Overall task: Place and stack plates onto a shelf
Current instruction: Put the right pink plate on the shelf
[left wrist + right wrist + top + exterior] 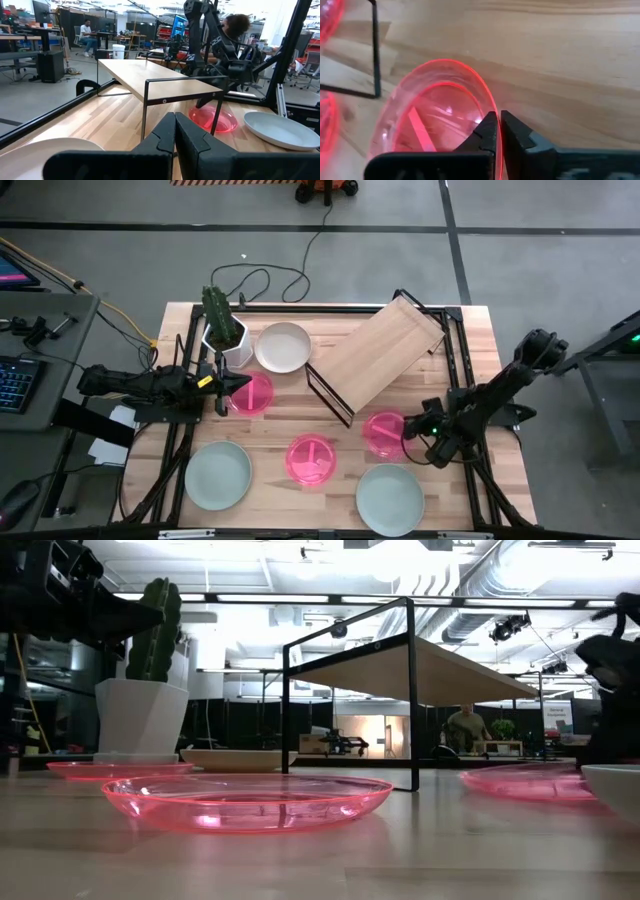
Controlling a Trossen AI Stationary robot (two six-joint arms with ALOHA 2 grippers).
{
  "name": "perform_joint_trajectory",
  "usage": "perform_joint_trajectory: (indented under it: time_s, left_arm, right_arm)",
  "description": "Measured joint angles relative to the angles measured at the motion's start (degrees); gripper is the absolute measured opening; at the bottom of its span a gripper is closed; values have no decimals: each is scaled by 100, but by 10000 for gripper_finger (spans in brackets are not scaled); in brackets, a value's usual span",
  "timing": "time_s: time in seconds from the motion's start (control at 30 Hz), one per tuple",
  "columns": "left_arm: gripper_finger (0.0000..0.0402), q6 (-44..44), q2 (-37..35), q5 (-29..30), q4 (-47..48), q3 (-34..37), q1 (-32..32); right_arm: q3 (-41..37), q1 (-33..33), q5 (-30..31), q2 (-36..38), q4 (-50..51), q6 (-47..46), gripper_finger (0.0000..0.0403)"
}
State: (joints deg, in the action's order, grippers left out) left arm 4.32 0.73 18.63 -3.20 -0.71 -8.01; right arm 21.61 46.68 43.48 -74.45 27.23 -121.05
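Right gripper (496, 131) pinches pink plate (432, 107) rim, likely to lift it onto shelf (385, 350); left gripper (174, 137) pressed together, waiting near cactus pot (225, 335).

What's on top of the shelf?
Nothing: the shelf board is bare in the high and left wrist views. All six plates sit on the table. The space under the board is hidden from above.

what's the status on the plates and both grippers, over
Right gripper shut on pink plate rim, right of shelf. Left gripper shut, over another pink plate by the cactus pot. Shelf empty, nothing blocking.
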Motion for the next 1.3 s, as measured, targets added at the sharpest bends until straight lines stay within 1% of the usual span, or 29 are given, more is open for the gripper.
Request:
perform_joint_trajectory:
  time_s: [0.17,0.4,0.57,0.7,0.77,0.8,0.87,0.93,1.07,1.13,1.3]
  left_arm:
    - [0,0,0,0,0,0,-2]
    - [0,2,0,-2,0,0,0]
    - [0,2,0,0,2,0,0]
    - [0,0,0,0,0,0,-2]
    - [0,0,0,-1,1,0,-1]
    - [0,0,0,-1,0,-1,-2]
    - [0,0,0,-1,1,-1,0]
    - [0,1,0,-1,0,0,-1]
    - [0,0,0,-1,0,-1,0]
    - [0,0,0,-1,0,0,-2]
    - [0,0,0,0,0,-2,0]
  right_arm:
    - [0,-90,86,429,1,214,0]
    - [0,-97,-17,1500,47,1079,0]
    - [0,-95,-466,2168,37,1836,0]
    - [0,-95,-1169,2736,-89,2448,0]
    - [0,-95,-1444,3034,-323,2782,0]
    - [0,-95,-1521,3192,-483,2931,0]
    - [0,-99,-1470,3512,-808,3284,0]
    - [0,-154,-1222,3813,-1107,3747,0]
    - [2,-413,-414,4337,-1478,4944,0]
    - [3,-619,291,4559,-1602,5423,0]
    - [7,-1183,2479,4886,-2138,6394,0]
